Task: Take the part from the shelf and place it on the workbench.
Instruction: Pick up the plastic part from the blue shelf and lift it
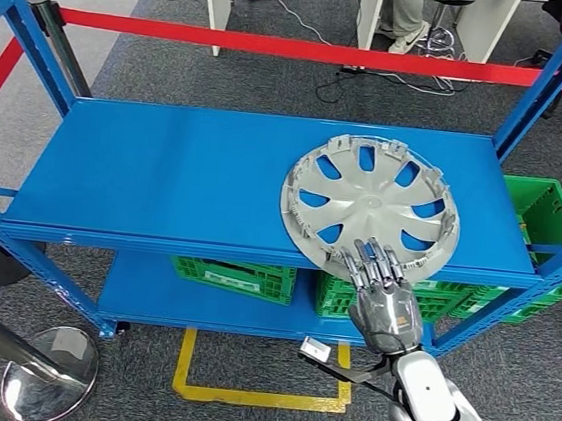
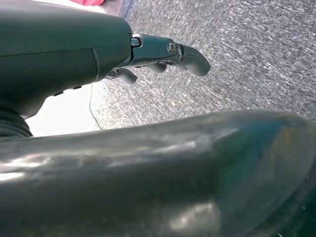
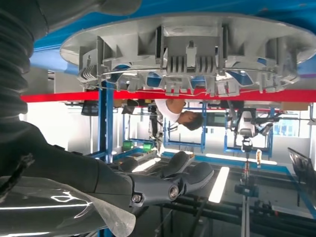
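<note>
The part is a silver hubcap (image 1: 369, 205) lying flat on the right half of the blue shelf's top board (image 1: 160, 173). My right hand (image 1: 386, 302) is at the shelf's front edge, its fingers stretched out and reaching over the hubcap's near rim. In the right wrist view the hubcap's ribbed rim (image 3: 186, 54) is close, and a clear gap separates it from my fingers (image 3: 178, 180), which hold nothing. My left hand (image 2: 160, 54) hangs over grey carpet with its fingers loosely extended and nothing in them.
Green crates (image 1: 233, 276) stand on the lower shelf board, and another green crate (image 1: 547, 213) sits beyond the shelf's right post. Red barrier tape (image 1: 280, 45) runs behind the shelf. A stanchion base (image 1: 49, 372) stands at the near left. A person (image 1: 408, 13) sits at the far desks.
</note>
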